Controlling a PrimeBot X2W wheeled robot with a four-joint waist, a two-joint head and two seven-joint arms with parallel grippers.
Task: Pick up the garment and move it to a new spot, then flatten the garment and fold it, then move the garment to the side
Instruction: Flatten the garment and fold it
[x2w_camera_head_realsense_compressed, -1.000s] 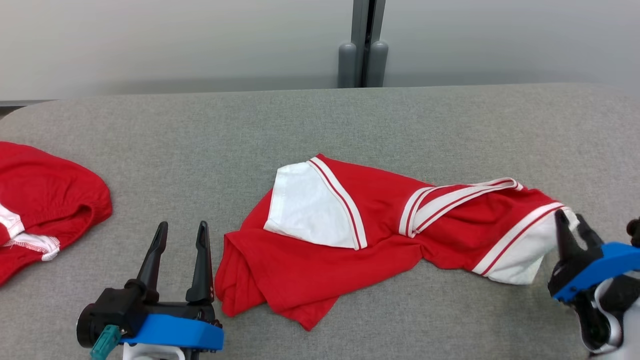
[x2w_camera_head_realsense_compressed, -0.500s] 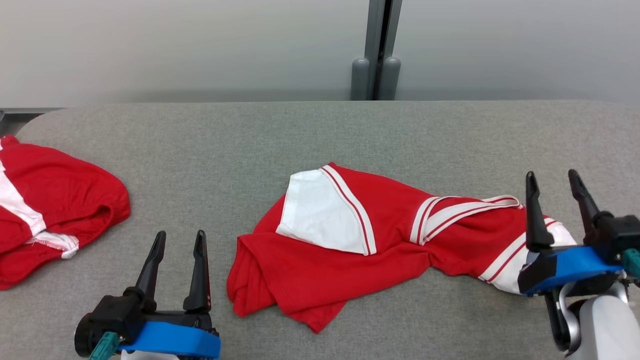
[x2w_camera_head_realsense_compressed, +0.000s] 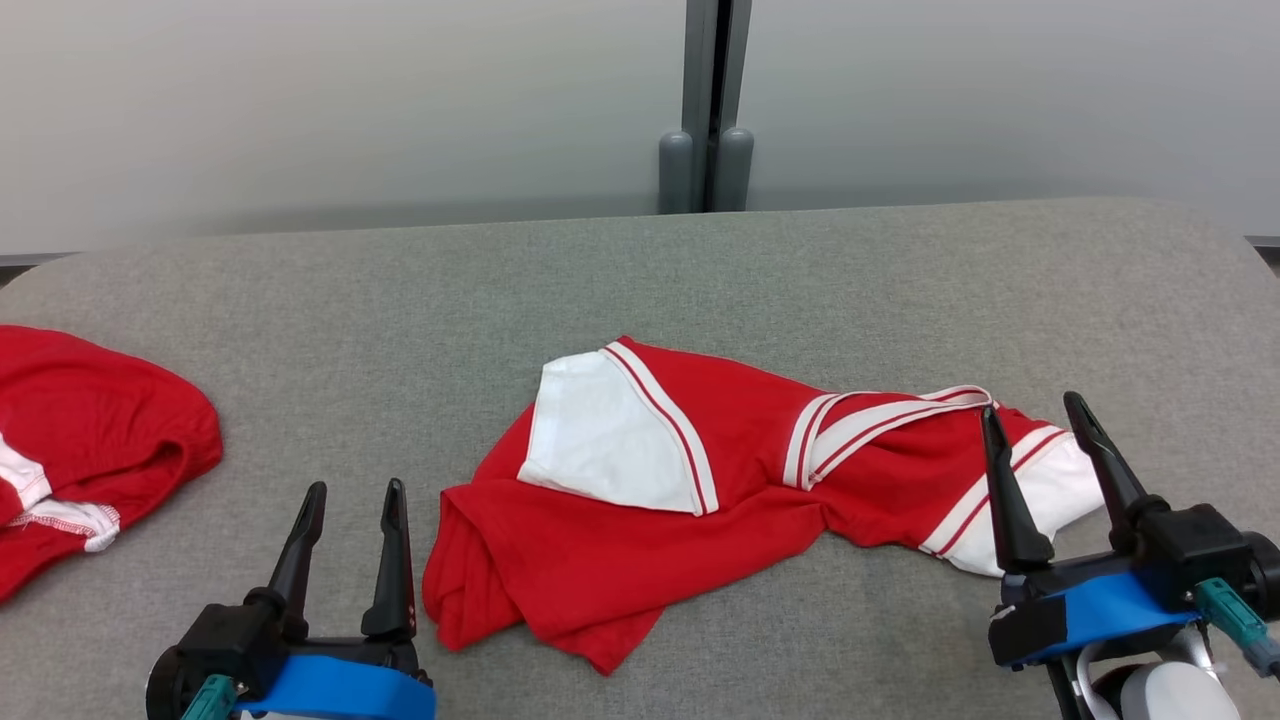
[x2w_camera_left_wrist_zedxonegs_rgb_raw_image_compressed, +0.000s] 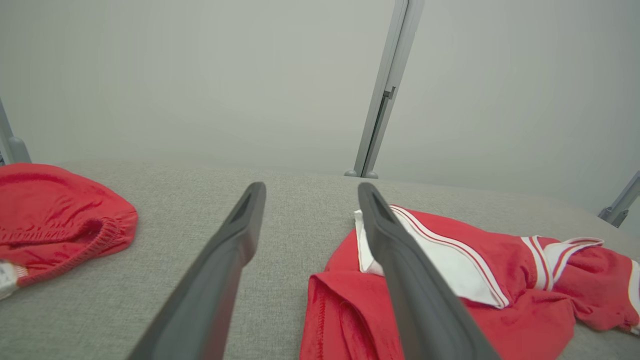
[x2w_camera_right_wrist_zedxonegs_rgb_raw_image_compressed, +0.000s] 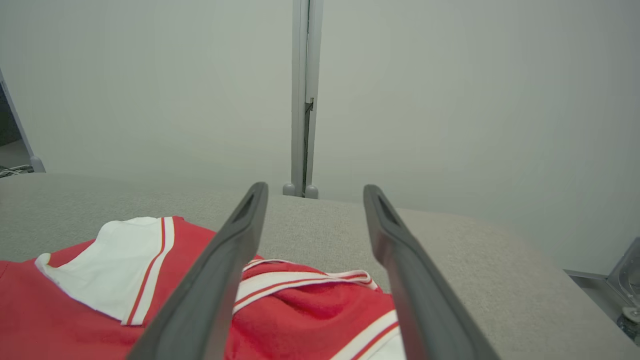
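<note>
A grey fabric-covered table (x2w_camera_head_realsense_compressed: 640, 270) spans the frame beneath a pale wall (x2w_camera_head_realsense_compressed: 300, 100), which is split by a grey post (x2w_camera_head_realsense_compressed: 705, 100). From centre toward the lower right lies the crumpled red garment (x2w_camera_head_realsense_compressed: 700, 480), with white panels and striped trim, loose on the cloth and gripped by nothing. A second red garment (x2w_camera_head_realsense_compressed: 90, 440) sits bunched at the left edge, well apart. At lower right, the right gripper (x2w_camera_head_realsense_compressed: 1032, 404) stands with fingers spread across the garment's white-trimmed end; at lower left, the left gripper (x2w_camera_head_realsense_compressed: 354, 486) — fingers likewise spread and empty — waits just beside its folded corner.
</note>
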